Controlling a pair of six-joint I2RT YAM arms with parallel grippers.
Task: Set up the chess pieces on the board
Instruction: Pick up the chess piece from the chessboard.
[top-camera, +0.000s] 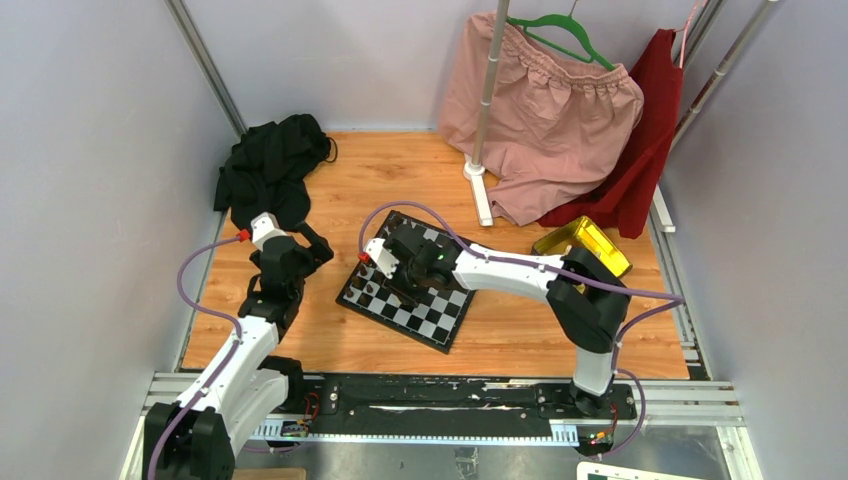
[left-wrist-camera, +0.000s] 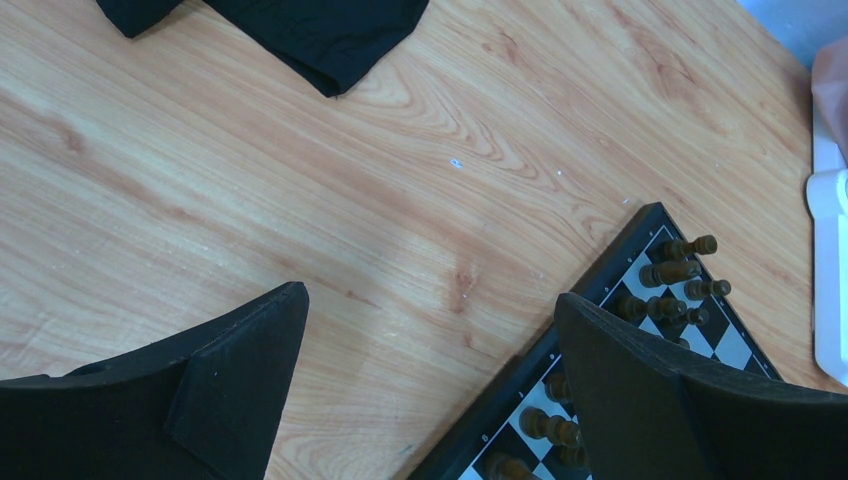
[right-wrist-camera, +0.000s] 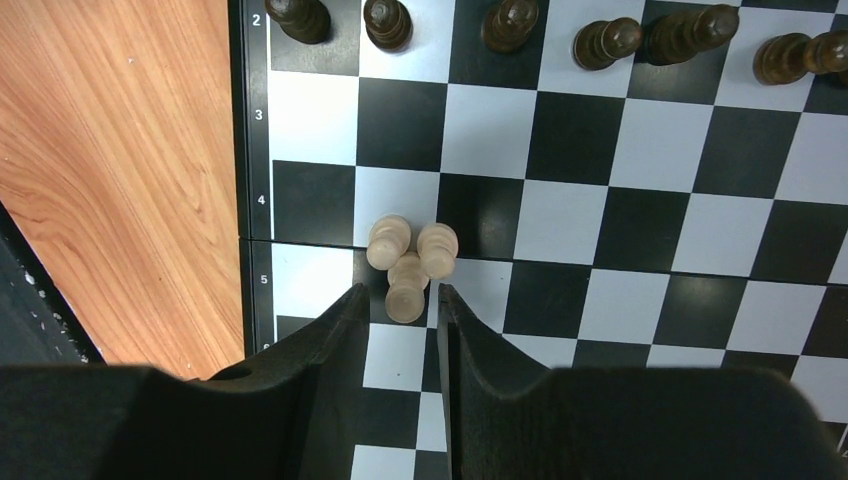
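Observation:
The board (top-camera: 440, 320) lies in the middle of the wooden table. Dark chess pieces (right-wrist-camera: 600, 38) stand in a row along its far side in the right wrist view. Three cream chess pieces (right-wrist-camera: 410, 262) huddle together near the board's left edge. My right gripper (right-wrist-camera: 402, 292) hovers just over them, open by a narrow gap, with the nearest cream piece between its fingertips and touching neither. My left gripper (left-wrist-camera: 430, 300) is wide open above bare wood, beside the board's border (left-wrist-camera: 610, 255); more dark pieces (left-wrist-camera: 680, 270) show there.
A black cloth (top-camera: 270, 170) lies at the back left. Pink (top-camera: 550, 110) and red (top-camera: 650, 150) garments hang from a rail at the back right, its white foot (top-camera: 478, 190) behind the board. A gold tray (top-camera: 583, 245) sits to the board's right.

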